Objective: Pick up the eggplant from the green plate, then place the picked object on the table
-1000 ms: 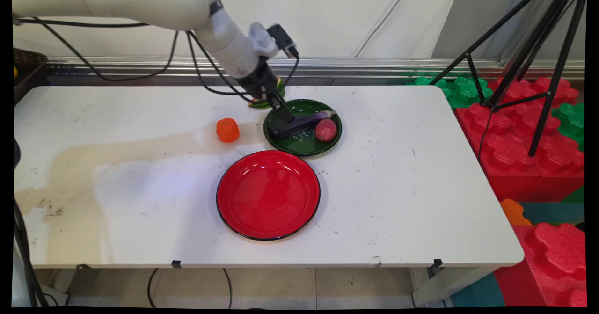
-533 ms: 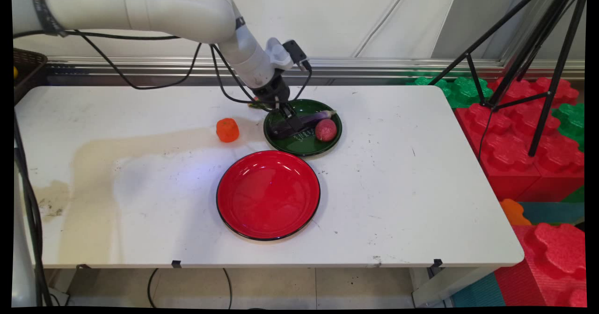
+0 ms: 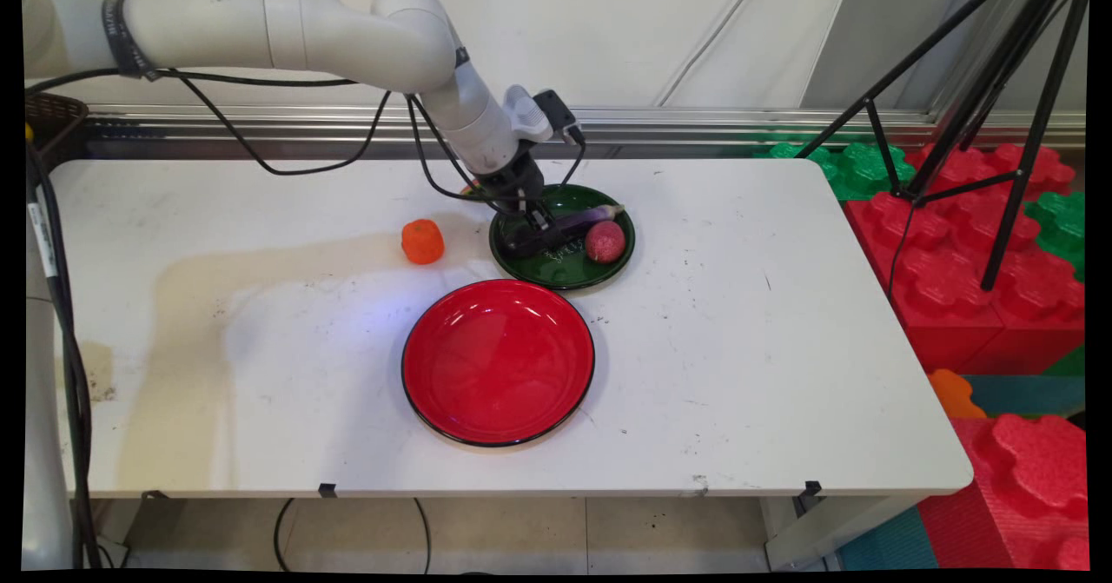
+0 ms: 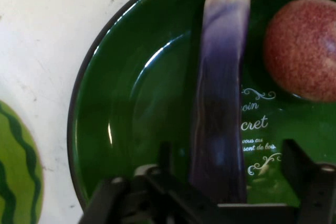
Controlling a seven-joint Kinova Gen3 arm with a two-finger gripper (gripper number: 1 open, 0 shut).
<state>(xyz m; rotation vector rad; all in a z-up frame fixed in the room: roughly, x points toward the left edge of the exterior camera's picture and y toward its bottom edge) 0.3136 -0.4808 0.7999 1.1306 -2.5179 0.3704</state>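
1. The black gripper (image 3: 537,234) was down in the green plate (image 3: 563,270), right at the dark end of the purple eggplant (image 3: 580,219); couldn't make out how the fingers sat.
2. A reddish-pink round fruit (image 3: 605,241) sat on that same plate, just beside the eggplant.
3. An orange fruit (image 3: 422,241) was on the white table (image 3: 782,348), left of the green plate.
4. A red plate (image 3: 498,361) sat nearer the camera, holding nothing.
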